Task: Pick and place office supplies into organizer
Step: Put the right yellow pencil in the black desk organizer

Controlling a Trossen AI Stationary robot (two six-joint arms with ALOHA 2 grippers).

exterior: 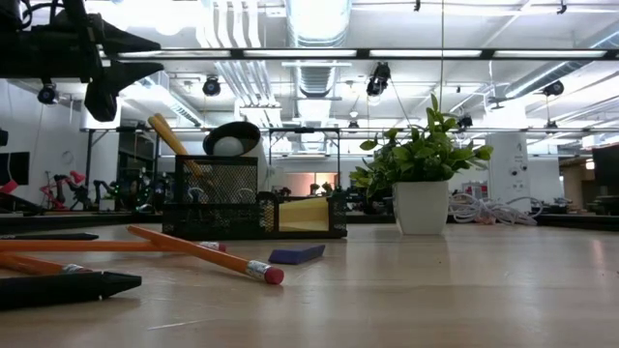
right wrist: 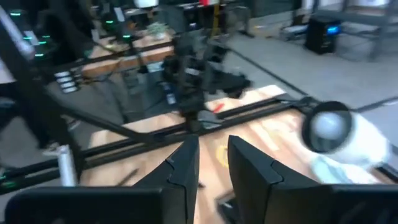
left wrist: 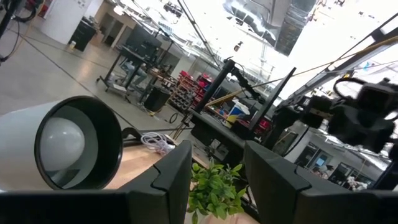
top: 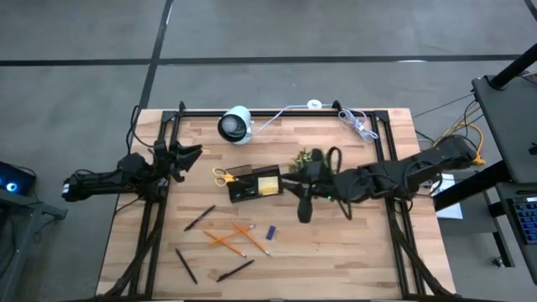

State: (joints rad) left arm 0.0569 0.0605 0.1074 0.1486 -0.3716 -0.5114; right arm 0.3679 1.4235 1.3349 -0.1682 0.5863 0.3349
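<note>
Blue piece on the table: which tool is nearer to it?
Right. The right tool hangs beside the organizer, close to the blue piece. The left tool waits at the table's left edge, well beyond the pencils.

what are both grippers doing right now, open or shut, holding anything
Left gripper: open, holding nothing, raised at the table's left edge.
Right gripper: fingers apart with nothing between them, above the middle of the table near the organizer.

Bright overhead glare; right wrist view motion-blurred.
</note>
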